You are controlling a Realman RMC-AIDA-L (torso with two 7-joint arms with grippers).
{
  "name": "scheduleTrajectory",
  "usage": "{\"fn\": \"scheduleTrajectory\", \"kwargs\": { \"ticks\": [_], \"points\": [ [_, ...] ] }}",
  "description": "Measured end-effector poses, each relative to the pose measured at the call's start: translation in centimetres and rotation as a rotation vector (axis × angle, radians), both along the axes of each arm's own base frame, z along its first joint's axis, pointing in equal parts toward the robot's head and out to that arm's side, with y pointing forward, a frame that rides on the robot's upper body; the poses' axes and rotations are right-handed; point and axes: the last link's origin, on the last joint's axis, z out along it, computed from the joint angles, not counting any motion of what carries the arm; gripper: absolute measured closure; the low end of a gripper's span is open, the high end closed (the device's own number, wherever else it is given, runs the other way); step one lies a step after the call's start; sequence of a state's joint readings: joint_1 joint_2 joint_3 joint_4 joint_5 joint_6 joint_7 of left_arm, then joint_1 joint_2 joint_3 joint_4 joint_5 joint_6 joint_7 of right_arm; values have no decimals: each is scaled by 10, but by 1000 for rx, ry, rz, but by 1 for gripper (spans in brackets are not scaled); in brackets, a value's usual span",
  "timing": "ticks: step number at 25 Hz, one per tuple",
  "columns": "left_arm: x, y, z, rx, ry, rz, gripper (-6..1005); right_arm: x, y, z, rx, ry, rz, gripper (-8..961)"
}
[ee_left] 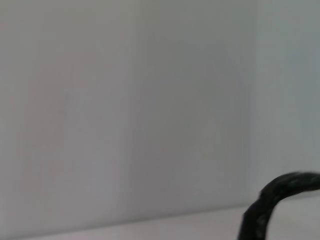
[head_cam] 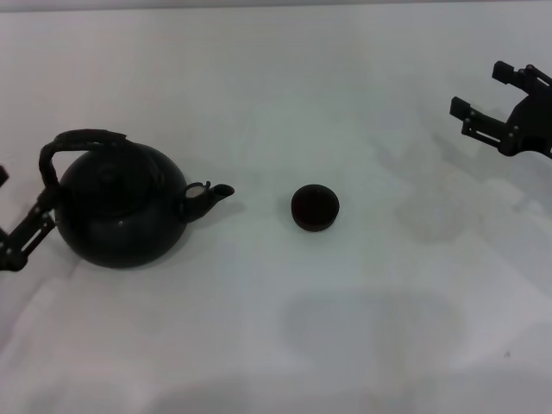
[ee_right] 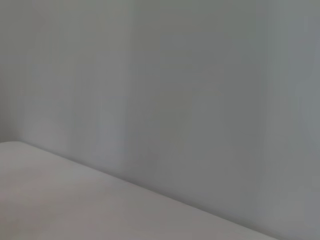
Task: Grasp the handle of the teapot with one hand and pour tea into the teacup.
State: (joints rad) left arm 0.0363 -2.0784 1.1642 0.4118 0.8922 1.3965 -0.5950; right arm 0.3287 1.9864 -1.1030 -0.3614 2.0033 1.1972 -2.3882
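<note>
head view is showing the left tool [head_cam: 12,237] sitting at the left edge of the white table [head_cam: 276,345], right against the teapot [head_cam: 121,211] on the side away from the spout [head_cam: 211,197]. only part of it is in frame, so i cannot tell whether its fingers are apart or together, or whether it is actually touching the pot. right tool [head_cam: 500,108] is hanging over the far right of the table, fingers spread apart, holding nothing, well apart from both objects.

teapot is standing upright on the left half of the table: round matte black bulbous body, short stubby spout pointing toward the teacup [head_cam: 315,208]. handle [head_cam: 82,142] is arching over the top as a dark textured loop. teacup is sitting near the table centre, small, round, dark brown-black, no handle, clear of the spout with a gap between them.

left wrist view is catching only a dark curved piece of the handle [ee_left: 272,200] against a pale wall, with a strip of table edge below it. right wrist view is showing a plain grey wall and a bare slice of table.
</note>
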Motion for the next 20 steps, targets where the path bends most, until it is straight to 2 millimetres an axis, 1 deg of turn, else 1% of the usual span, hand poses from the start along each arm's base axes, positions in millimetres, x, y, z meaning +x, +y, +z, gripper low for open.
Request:
{"fn": "scheduleTrajectory", "kwargs": {
  "ticks": [6, 9, 13, 16, 20],
  "points": [
    [4, -20, 4, 75, -26, -45, 266, 1, -1, -1, -4, 0, -2, 93],
    [4, -32, 6, 122, -20, -53, 267, 1, -1, -1, -7, -4, 0, 93],
    [1, -50, 9, 225, -13, -22, 269, 4, -3, 0, 3, -6, -8, 93],
    [-2, -59, 13, 293, -25, 11, 270, 9, -8, 6, 32, -4, -18, 93],
    [-8, -70, 25, 411, -38, 76, 272, 16, -17, 21, 104, 35, -32, 93]
  ]
}}
